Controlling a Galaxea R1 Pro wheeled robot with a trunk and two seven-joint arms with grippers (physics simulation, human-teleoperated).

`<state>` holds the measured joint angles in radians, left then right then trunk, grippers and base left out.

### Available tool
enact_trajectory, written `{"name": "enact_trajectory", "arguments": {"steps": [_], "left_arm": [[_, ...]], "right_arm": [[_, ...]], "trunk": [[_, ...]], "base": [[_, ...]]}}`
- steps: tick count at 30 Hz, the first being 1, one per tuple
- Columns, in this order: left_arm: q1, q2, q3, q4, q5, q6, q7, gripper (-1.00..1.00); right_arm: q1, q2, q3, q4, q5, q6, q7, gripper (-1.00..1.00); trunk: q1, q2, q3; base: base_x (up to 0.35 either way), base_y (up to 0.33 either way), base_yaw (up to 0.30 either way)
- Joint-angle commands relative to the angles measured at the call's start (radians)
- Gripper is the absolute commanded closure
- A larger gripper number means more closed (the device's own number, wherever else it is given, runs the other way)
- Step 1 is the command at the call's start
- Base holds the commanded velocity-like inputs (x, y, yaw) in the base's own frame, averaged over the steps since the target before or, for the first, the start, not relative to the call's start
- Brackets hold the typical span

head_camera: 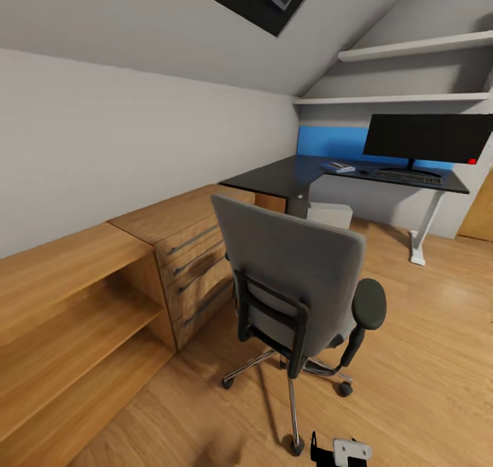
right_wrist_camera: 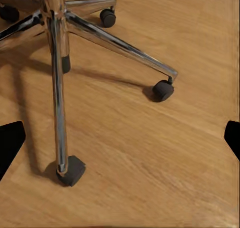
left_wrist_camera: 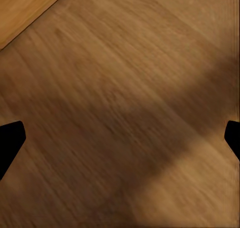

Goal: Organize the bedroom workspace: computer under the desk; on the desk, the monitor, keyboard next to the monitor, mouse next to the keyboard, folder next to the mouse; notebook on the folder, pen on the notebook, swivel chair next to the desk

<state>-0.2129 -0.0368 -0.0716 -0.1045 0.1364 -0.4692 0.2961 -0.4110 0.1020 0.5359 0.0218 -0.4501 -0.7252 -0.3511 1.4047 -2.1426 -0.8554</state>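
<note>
Several task things already sat on the far tabletop: the monitor at the right, the keyboard just in front of it, and the blue folder to the left of the keyboard. The computer stood under it. Nearer, the swivel chair stood well apart, its back to the robot. Both pincers were spread wide and empty: the left pincer over bare floor, the right pincer over the chair's chrome base. Judged best: grip the backrest squarely and push slowly toward the tabletop, keeping the casters clear of the wooden drawers at left.
</note>
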Motion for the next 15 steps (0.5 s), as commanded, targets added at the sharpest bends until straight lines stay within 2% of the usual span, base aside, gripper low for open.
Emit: {"name": "enact_trajectory", "arguments": {"steps": [1,13,15], "left_arm": [[0.000,0.000,-0.008,0.000,0.009,-0.003,0.003,-1.00],[0.000,0.000,-0.008,0.000,0.010,-0.003,0.003,-1.00],[0.000,0.001,-0.008,0.000,0.011,-0.003,0.003,-1.00]], "right_arm": [[-0.001,0.001,0.008,0.002,-0.004,-0.002,-0.005,-1.00],[-0.001,0.001,0.008,0.002,-0.004,-0.002,-0.005,-1.00],[-0.001,0.001,0.008,0.002,-0.004,-0.002,-0.005,-1.00]], "trunk": [[0.000,0.000,-0.001],[0.000,0.000,-0.001],[0.000,0.000,-0.001]], "base": [[0.003,0.000,-0.265],[0.001,0.002,-0.265],[0.000,0.150,-0.265]]}}
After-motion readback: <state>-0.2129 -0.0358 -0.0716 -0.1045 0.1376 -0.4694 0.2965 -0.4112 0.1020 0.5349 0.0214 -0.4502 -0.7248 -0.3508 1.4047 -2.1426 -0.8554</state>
